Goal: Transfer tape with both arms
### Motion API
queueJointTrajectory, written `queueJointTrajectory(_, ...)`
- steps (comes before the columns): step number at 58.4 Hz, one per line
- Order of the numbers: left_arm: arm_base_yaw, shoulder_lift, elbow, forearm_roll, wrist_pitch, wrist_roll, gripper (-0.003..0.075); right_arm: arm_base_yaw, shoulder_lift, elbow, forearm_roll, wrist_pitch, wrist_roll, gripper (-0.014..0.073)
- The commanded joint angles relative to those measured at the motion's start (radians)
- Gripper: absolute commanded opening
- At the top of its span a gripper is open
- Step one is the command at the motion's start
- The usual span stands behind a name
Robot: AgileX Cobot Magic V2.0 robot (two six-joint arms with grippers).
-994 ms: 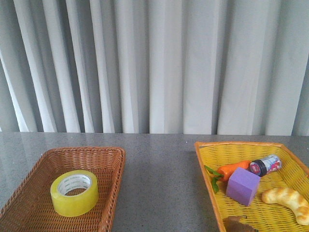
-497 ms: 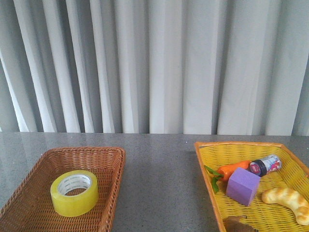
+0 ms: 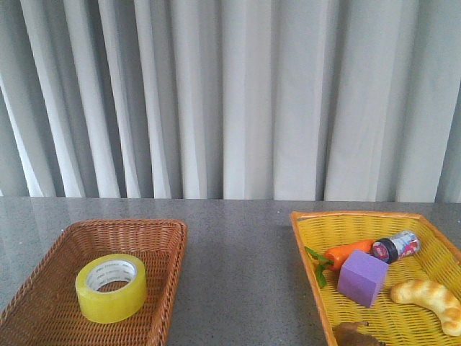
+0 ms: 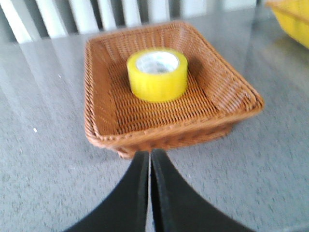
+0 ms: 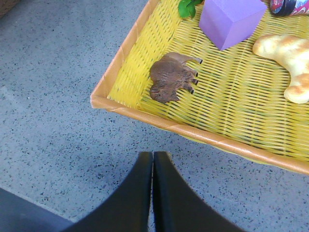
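front view: tape (image 3: 111, 287) core's grey print is unreadable; both grippers' jaws are clenched, holding nothing.

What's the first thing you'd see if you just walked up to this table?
The bright yellow tape catches the eye first, lying flat and alone in the brown basket on the left. Next comes the yellow basket on the right, crowded with a purple cube, a toy carrot and a bread piece.

Soft, even light throughout; the left wrist view is slightly blurred, the others sharp.
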Motion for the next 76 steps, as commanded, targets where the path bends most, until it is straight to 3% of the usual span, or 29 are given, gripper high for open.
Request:
queueJointTrajectory(1, 0.016, -0.078, 0.074, 0.0, -0.209, -0.031, -0.0007, -0.006, -0.003, -0.027, -0.008, -0.058, -0.001, -0.0007)
queueJointTrajectory(18, 0.04, -0.217, 0.431, -0.009, -0.661, -0.033, -0.0007, -0.006, -0.003, -0.027, -0.008, -0.058, -0.001, -0.0007)
queueJointTrajectory(22, 0.04, -0.215, 0.417, -0.008, -0.613, -0.032, -0.0007, -0.006, -0.003, -0.027, -0.008, -0.058, -0.001, -0.0007)
queueJointTrajectory(76, 0.04, -0.214, 0.423, -0.008, -0.625, -0.032, -0.0007, -0.002, -0.026, -0.013, -0.014, -0.083, -0.009, -0.0007)
